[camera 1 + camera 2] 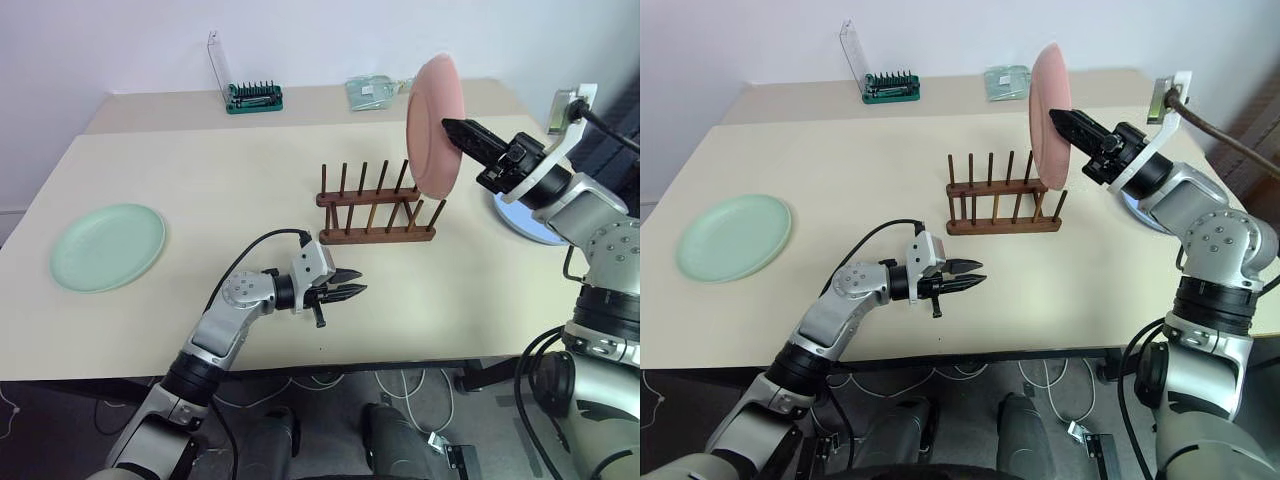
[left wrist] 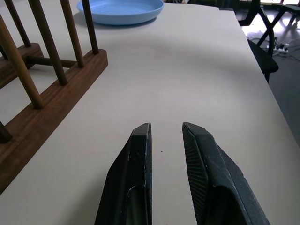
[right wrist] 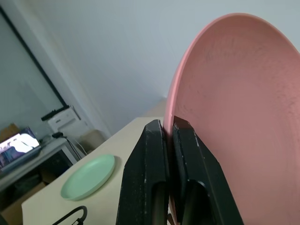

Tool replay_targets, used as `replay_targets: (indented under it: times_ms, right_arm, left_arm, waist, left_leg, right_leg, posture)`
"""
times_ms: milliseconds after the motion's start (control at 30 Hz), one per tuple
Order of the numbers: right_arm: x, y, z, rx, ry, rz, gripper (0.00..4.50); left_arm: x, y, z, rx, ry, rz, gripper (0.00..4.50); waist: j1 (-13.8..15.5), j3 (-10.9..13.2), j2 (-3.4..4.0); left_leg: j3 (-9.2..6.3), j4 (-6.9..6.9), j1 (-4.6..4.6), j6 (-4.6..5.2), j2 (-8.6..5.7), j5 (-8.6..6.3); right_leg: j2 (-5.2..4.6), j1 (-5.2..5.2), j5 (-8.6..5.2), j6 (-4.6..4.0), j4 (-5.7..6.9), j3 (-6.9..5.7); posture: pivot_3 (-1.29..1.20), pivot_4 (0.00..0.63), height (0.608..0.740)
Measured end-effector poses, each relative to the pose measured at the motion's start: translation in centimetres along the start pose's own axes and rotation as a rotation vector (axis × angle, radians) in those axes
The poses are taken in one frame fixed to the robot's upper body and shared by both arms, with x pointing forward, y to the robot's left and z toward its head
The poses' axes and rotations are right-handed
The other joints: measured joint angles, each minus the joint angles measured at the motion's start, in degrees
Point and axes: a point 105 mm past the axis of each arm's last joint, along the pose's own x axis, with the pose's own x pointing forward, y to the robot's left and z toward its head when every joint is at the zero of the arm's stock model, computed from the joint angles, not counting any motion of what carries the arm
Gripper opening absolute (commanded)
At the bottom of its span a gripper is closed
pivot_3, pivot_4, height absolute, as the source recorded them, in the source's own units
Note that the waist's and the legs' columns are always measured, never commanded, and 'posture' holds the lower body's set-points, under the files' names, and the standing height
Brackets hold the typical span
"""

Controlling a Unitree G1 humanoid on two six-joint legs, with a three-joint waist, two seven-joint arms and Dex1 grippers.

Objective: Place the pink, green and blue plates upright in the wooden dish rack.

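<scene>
Right tool (image 1: 452, 130) clamped on the rim of the pink plate (image 1: 432, 125), holding it upright in the air above the right end of the wooden dish rack (image 1: 377, 205), lower edge down near the end pegs, contact impossible to tell. Left tool (image 1: 352, 290) low over the table (image 1: 200, 170) in front of the rack, fingers (image 2: 136, 168) slightly apart, gripping nothing. Green plate (image 1: 107, 246) flat at the table's left side; blue plate (image 2: 121, 9) flat to the right beyond the rack.
</scene>
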Motion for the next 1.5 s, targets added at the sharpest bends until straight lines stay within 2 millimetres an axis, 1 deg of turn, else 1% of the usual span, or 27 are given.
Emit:
replay_targets:
  times_ms: [233,333,433,500,633,700,767,833,867,900,933,967,1000,1033,1067,1100,1133,1200,1233,1300,1333,1367,1433,1467,1500]
  right_arm:
    - [-0.3,-1.8,-0.8,0.071,-0.004,-0.053,0.04]
    - [-0.3,-2.2,-0.8,0.083,-0.013,-0.065,1.00]
    - [-0.4,-3.1,-1.1,0.095,-0.016,-0.104,2.44]
    - [-0.5,-3.8,-0.9,0.083,-0.029,-0.145,3.38]
    - [-0.4,-4.2,0.3,0.026,-0.069,-0.184,3.38]
    - [-0.8,-4.6,1.0,-0.025,-0.081,-0.222,3.38]
    - [-1.7,-5.2,2.2,-0.120,-0.090,-0.284,3.38]
    - [-2.7,-4.9,3.9,-0.223,-0.108,-0.321,3.44]
    - [-3.4,-4.3,4.9,-0.311,-0.102,-0.332,3.44]
    - [-3.8,-3.7,5.5,-0.378,-0.091,-0.329,3.44]
    - [-3.9,-2.5,6.2,-0.467,-0.071,-0.312,3.44]
    - [-3.9,-1.3,6.2,-0.555,-0.027,-0.284,3.44]
    - [-3.6,0.1,5.8,-0.635,0.028,-0.236,3.44]
    - [-3.1,1.4,5.0,-0.695,0.085,-0.177,3.44]
    - [-2.6,2.7,3.9,-0.739,0.137,-0.111,3.44]
    - [-2.1,3.5,2.8,-0.761,0.179,-0.057,3.44]
    - [-1.8,3.9,1.7,-0.782,0.222,-0.023,3.44]
    - [-0.6,4.8,-2.0,-0.853,0.352,0.067,3.44]
    - [0.2,5.3,-4.1,-0.873,0.399,0.119,3.44]
    - [1.4,5.7,-7.6,-0.860,0.447,0.179,3.44]
    - [1.7,5.6,-8.4,-0.854,0.457,0.187,3.44]
    - [2.3,5.4,-9.3,-0.855,0.470,0.192,3.44]
    - [2.9,5.0,-9.8,-0.881,0.475,0.185,3.44]
    - [3.5,5.0,-9.9,-0.890,0.465,0.186,3.44]
    - [4.2,5.3,-10.5,-0.897,0.456,0.206,3.44]
  left_arm:
    - [0.0,0.0,-0.1,-0.012,0.006,0.001,1.05]
    - [0.0,0.0,-0.1,-0.012,0.006,0.002,1.05]
    - [-0.1,0.1,-0.1,-0.012,0.007,0.005,1.05]
    - [-0.1,0.1,-0.1,-0.013,0.007,0.006,1.05]
    - [-0.1,0.1,-0.1,-0.013,0.006,0.008,1.05]
    - [-0.1,0.2,-0.1,-0.012,0.006,0.013,1.05]
    - [-0.2,0.5,-0.1,-0.011,0.004,0.033,1.05]
    - [-0.8,1.1,0.0,-0.012,0.006,0.066,1.55]
    - [-1.2,1.6,0.1,-0.030,-0.006,0.093,1.84]
    - [-1.6,2.2,0.2,-0.052,-0.019,0.120,2.24]
    - [-2.3,2.9,0.5,-0.082,-0.038,0.155,2.83]
    - [-2.9,3.6,0.9,-0.107,-0.064,0.192,3.31]
    - [-3.8,4.3,1.5,-0.127,-0.095,0.236,3.83]
    - [-4.6,5.1,2.2,-0.139,-0.130,0.280,4.28]
    - [-5.5,5.8,3.1,-0.144,-0.166,0.324,4.44]
    - [-6.3,6.3,3.7,-0.147,-0.192,0.360,4.44]
    - [-6.9,6.8,4.1,-0.154,-0.209,0.395,4.44]
    - [-9.7,9.0,4.4,-0.181,-0.228,0.580,4.44]
    - [-12.1,10.6,4.4,-0.197,-0.229,0.721,4.44]
    - [-16.7,13.0,4.5,-0.230,-0.238,0.969,4.44]
    - [-18.2,13.5,4.6,-0.243,-0.245,1.050,4.44]
    - [-20.3,14.1,4.6,-0.263,-0.257,1.160,4.44]
    - [-22.8,14.5,4.0,-0.297,-0.241,1.305,4.44]
    - [-24.5,14.6,3.4,-0.309,-0.203,1.406,4.44]
    - [-27.4,14.7,2.6,-0.330,-0.143,1.561,4.44]
  waist:
    - [-0.1,0.0,0.00]
    - [-0.1,0.0,0.00]
    - [0.0,0.0,0.00]
    - [0.0,0.0,0.01]
    - [0.0,0.0,0.00]
    - [0.0,0.0,0.01]
    - [0.2,0.0,0.01]
    - [0.1,0.0,0.02]
    - [0.1,0.0,0.04]
    - [0.1,0.0,0.04]
    - [0.0,0.0,0.04]
    - [-0.2,0.0,0.05]
    - [-0.5,0.0,0.05]
    - [-0.7,0.0,0.05]
    - [-0.9,0.0,0.05]
    - [-0.9,0.0,0.05]
    - [-0.9,0.0,0.04]
    - [-1.1,0.0,-0.02]
    - [-1.5,0.0,-0.08]
    - [-1.6,0.1,-0.12]
    - [-1.5,0.1,-0.13]
    - [-1.4,0.1,-0.18]
    - [-0.6,0.1,-0.31]
    - [-0.3,0.2,-0.45]
    - [-0.2,0.2,-0.56]
  left_leg:
    - [0.01,0.00,0.00,0.00,0.00,0.00]
    - [0.01,0.01,0.00,0.00,0.00,0.00]
    - [0.01,0.00,0.00,0.00,0.00,0.00]
    - [0.02,0.00,0.00,0.00,-0.01,0.00]
    - [0.01,-0.01,0.00,0.00,0.00,0.00]
    - [0.02,0.00,0.00,0.00,-0.01,0.00]
    - [0.01,0.01,-0.04,0.00,-0.02,0.00]
    - [0.02,-0.01,-0.05,0.00,-0.02,0.00]
    - [0.01,-0.02,-0.06,0.00,-0.02,0.00]
    - [0.01,-0.03,-0.06,0.00,0.00,0.00]
    - [0.02,-0.03,-0.06,0.00,0.00,0.00]
    - [0.03,-0.03,-0.06,0.00,0.01,0.00]
    - [0.04,-0.04,-0.05,0.00,0.05,0.00]
    - [0.04,-0.04,-0.03,0.00,0.08,0.00]
    - [0.04,-0.03,0.00,0.00,0.09,0.00]
    - [0.04,0.02,0.01,0.00,0.08,0.00]
    - [0.04,0.04,0.01,0.00,0.06,0.00]
    - [0.03,0.04,0.03,0.00,0.07,0.00]
    - [0.02,0.02,0.04,-0.01,0.08,0.00]
    - [0.01,0.01,0.00,-0.04,0.06,0.02]
    - [0.00,0.02,-0.05,-0.06,0.03,0.03]
    - [0.01,0.03,-0.08,-0.09,-0.01,0.05]
    - [0.01,0.05,-0.11,-0.12,-0.05,0.06]
    - [0.01,0.04,-0.11,-0.16,-0.04,0.08]
    - [-0.02,0.00,-0.11,-0.20,-0.02,0.11]
  right_leg:
    - [0.00,0.00,0.00,0.00,0.01,0.01]
    - [0.00,0.00,0.00,0.00,0.01,0.01]
    - [0.00,0.00,0.00,0.00,0.01,0.01]
    - [0.00,-0.01,0.00,0.00,0.01,0.01]
    - [0.00,-0.02,0.00,0.00,0.01,0.01]
    - [0.00,-0.02,0.00,0.00,0.00,0.02]
    - [-0.01,-0.02,0.00,0.01,0.00,0.01]
    - [-0.01,-0.04,0.00,0.01,-0.01,0.02]
    - [-0.01,-0.07,-0.01,0.01,0.00,0.02]
    - [0.00,-0.08,-0.01,0.02,0.00,0.01]
    - [0.00,-0.10,-0.01,0.02,0.01,0.02]
    - [0.00,-0.13,-0.01,0.03,0.04,0.02]
    - [0.01,-0.14,-0.02,0.03,0.06,0.02]
    - [0.03,-0.15,-0.02,0.03,0.10,0.02]
    - [0.03,-0.14,-0.02,0.03,0.14,0.02]
    - [0.03,-0.12,-0.02,0.03,0.18,0.02]
    - [0.02,-0.09,-0.03,0.04,0.19,0.02]
    - [0.02,-0.11,-0.03,0.04,0.22,0.02]
    - [0.03,-0.18,-0.04,0.04,0.34,0.02]
    - [0.02,-0.31,-0.04,0.05,0.49,0.04]
    - [0.00,-0.35,-0.05,0.05,0.50,0.05]
    - [-0.04,-0.37,-0.04,0.05,0.50,0.08]
    - [-0.07,-0.39,-0.04,0.05,0.49,0.09]
    - [-0.05,-0.43,-0.03,0.04,0.49,0.08]
    - [-0.01,-0.47,-0.03,0.04,0.52,0.08]
  posture:
    - [0.00,0.150,0.740]
    - [0.00,0.150,0.740]
    - [0.00,0.150,0.740]
    - [0.00,0.150,0.740]
    - [0.00,0.150,0.740]
    - [0.00,0.150,0.740]
    - [0.00,0.150,0.740]
    - [0.00,0.150,0.740]
    - [0.00,0.150,0.740]
    - [0.00,0.150,0.740]
    - [0.00,0.150,0.740]
    - [0.00,0.150,0.740]
    - [0.00,0.150,0.740]
    - [0.00,0.150,0.740]
    - [0.00,0.150,0.740]
    - [0.00,0.150,0.740]
    - [0.00,0.150,0.740]
    - [0.00,0.150,0.740]
    - [0.00,0.150,0.740]
    - [0.00,0.150,0.740]
    - [0.00,0.150,0.740]
    - [0.00,0.150,0.740]
    - [0.00,0.150,0.740]
    - [0.00,0.150,0.740]
    - [0.00,0.150,0.740]
